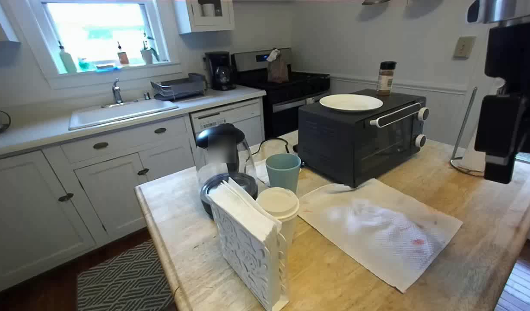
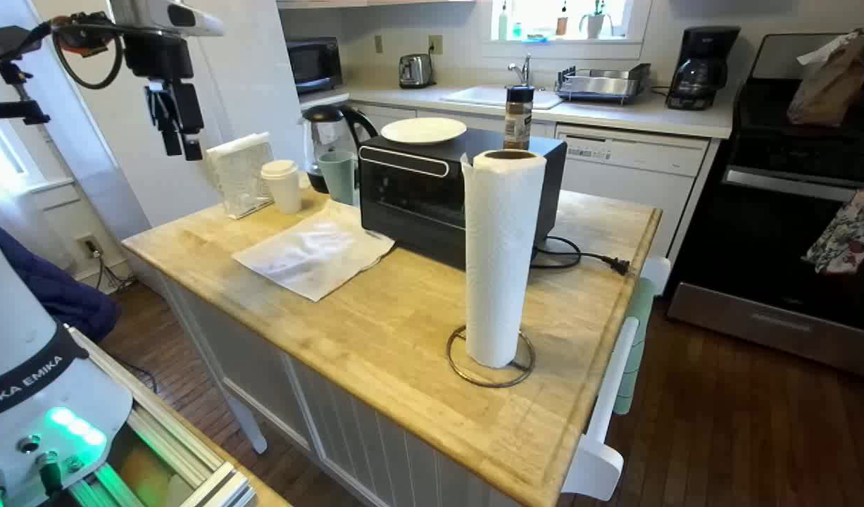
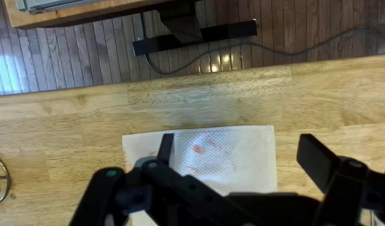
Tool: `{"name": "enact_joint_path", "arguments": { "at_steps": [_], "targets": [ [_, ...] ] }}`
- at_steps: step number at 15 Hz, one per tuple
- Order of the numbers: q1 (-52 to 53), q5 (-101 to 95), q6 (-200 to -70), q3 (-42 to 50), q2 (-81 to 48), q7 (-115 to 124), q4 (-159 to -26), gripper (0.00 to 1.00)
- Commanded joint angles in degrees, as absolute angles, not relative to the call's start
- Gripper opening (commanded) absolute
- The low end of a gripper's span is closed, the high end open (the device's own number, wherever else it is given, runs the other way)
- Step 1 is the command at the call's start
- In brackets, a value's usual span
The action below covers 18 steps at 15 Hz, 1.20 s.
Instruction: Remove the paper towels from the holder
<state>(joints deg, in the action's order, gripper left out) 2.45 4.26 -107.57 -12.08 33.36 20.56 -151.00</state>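
A white paper towel roll (image 2: pixel 503 253) stands upright on a wire holder (image 2: pixel 491 385) near one end of the wooden island. In an exterior view the roll (image 1: pixel 473 157) is partly hidden behind my gripper (image 1: pixel 498 170). The holder's ring (image 3: pixel 7 179) shows at the left edge of the wrist view. A white lattice napkin holder (image 1: pixel 247 250) with paper napkins (image 1: pixel 243 203) stands at the opposite end. My gripper (image 3: pixel 235 144) is open and empty, high above the island and a flat, stained paper sheet (image 3: pixel 230 157). It also shows in an exterior view (image 2: pixel 182 149).
A black toaster oven (image 1: pixel 327 142) carries a white plate (image 1: pixel 351 103) and a spice jar (image 1: pixel 385 80). A glass kettle (image 1: pixel 228 177), a teal cup (image 1: pixel 283 170) and a lidded white cup (image 1: pixel 278 203) stand by the napkin holder. A power cord (image 2: pixel 572 253) lies behind the roll.
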Motion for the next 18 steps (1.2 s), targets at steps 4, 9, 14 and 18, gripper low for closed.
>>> {"name": "enact_joint_path", "arguments": {
  "at_steps": [4,9,14,18],
  "targets": [
    [2.95,4.00,-107.51,-11.59,33.29,20.78,-150.95,1.00],
    [-1.56,4.45,-107.47,-8.04,32.70,24.47,-150.14,1.00],
    [-9.56,4.69,-106.93,0.62,32.42,24.33,-148.18,1.00],
    [-15.30,5.54,-108.65,5.66,29.85,26.02,-143.42,1.00]
  ]
}}
